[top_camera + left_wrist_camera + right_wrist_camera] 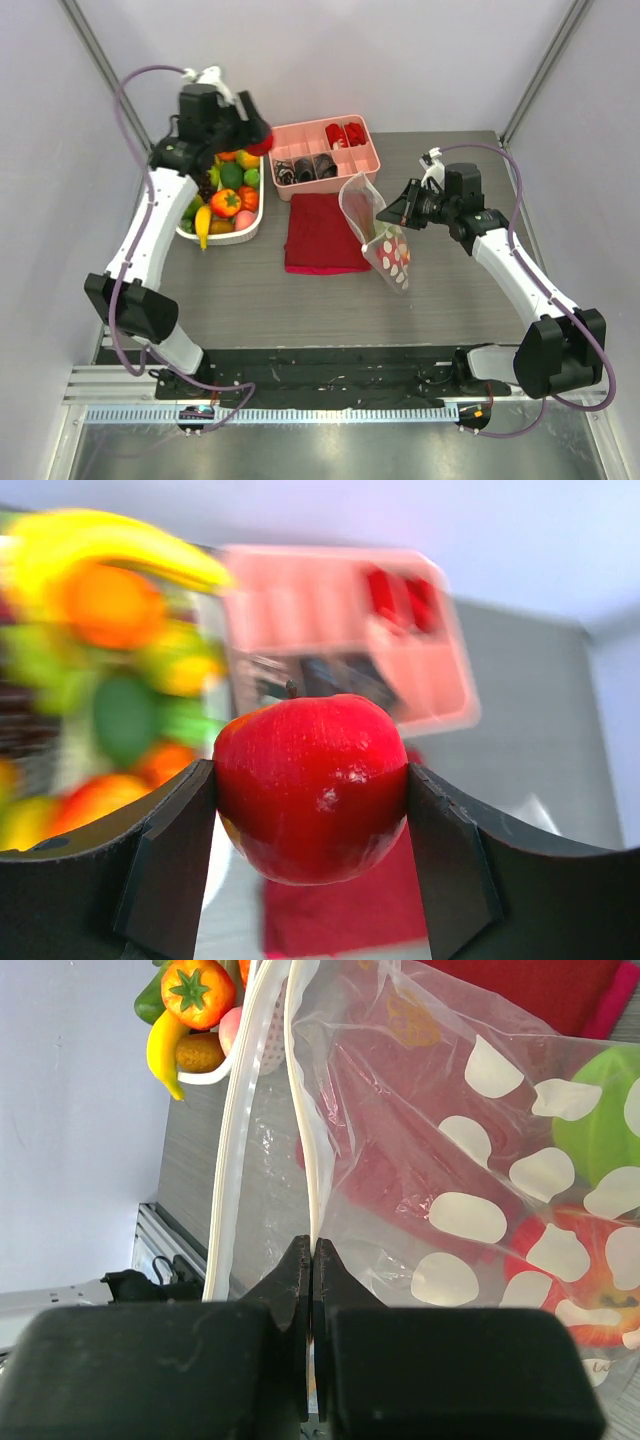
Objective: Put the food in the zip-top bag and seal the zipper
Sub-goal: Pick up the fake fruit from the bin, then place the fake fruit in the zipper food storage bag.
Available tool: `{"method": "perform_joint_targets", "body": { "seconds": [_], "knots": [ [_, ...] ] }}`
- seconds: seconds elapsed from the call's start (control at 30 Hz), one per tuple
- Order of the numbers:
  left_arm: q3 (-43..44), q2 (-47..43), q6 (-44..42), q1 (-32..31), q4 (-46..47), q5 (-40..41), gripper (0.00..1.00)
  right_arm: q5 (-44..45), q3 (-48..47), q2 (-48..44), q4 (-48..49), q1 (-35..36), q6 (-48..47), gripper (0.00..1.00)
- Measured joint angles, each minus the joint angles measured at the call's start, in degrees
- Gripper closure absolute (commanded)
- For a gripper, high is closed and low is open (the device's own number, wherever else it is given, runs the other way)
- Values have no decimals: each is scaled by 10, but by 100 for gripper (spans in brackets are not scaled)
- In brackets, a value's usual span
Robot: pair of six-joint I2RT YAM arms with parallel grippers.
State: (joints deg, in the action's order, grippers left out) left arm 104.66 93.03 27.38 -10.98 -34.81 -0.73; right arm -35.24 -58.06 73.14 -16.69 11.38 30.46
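My left gripper point(311, 815) is shut on a glossy red apple point(305, 750), one piece of the food, held in the air. In the top view that gripper point(257, 137) hangs at the back, between the fruit basket and the pink tray. The zip-top bag point(378, 228), transparent with white dots, stands half upright right of the red cloth. My right gripper point(313, 1252) is shut on one strip of its zipper point(318, 1140); the other strip point(235, 1130) hangs apart, so the mouth gapes. Inside the bag lie a green fruit point(600, 1130) and a red fruit point(590, 1280).
A white basket point(257, 207) at the back left holds several toy fruits, with a banana point(203, 224) over its near rim. A pink divided tray point(372, 160) sits at the back centre. A dark red folded cloth point(320, 235) lies in the middle.
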Motion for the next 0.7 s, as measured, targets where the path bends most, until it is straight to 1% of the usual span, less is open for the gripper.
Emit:
{"method": "perform_joint_targets", "body": {
  "seconds": [0.1, 0.2, 0.3, 0.37, 0.47, 0.5, 0.57, 0.63, 0.67, 0.7],
  "knots": [
    [-5, -1, -9, -99, 12, -17, 40, 1, 0, 0, 0, 0, -2, 99],
    [-19, 0, -21, -192, 20, -30, 40, 2, 0, 0, 0, 0, -3, 99],
    [-30, 1, -31, -266, 22, -39, 38, 2, 0, 0, 0, 0, -3, 99],
    [-33, 6, -37, -303, 26, -43, 38, 2, 0, 0, 0, 0, -4, 99],
    [-38, 22, -43, -338, 33, -48, 34, 2, 0, 0, 0, 0, -4, 99],
    [-40, 28, -45, -343, 34, -48, 30, 2, 0, 0, 0, -1, -4, 99],
    [-46, 45, -53, -352, 34, -46, 27, 2, 0, 0, 0, -3, -4, 99],
    [-47, 65, -57, -355, 31, -43, 22, 2, 0, 0, 0, -6, -4, 99],
    [-44, 76, -61, -355, 27, -38, 19, 9, 0, 0, -5, -7, -8, 99],
    [-41, 86, -65, -355, 20, -33, 11, 9, 1, 0, -8, -10, -8, 99]
  ]
}}
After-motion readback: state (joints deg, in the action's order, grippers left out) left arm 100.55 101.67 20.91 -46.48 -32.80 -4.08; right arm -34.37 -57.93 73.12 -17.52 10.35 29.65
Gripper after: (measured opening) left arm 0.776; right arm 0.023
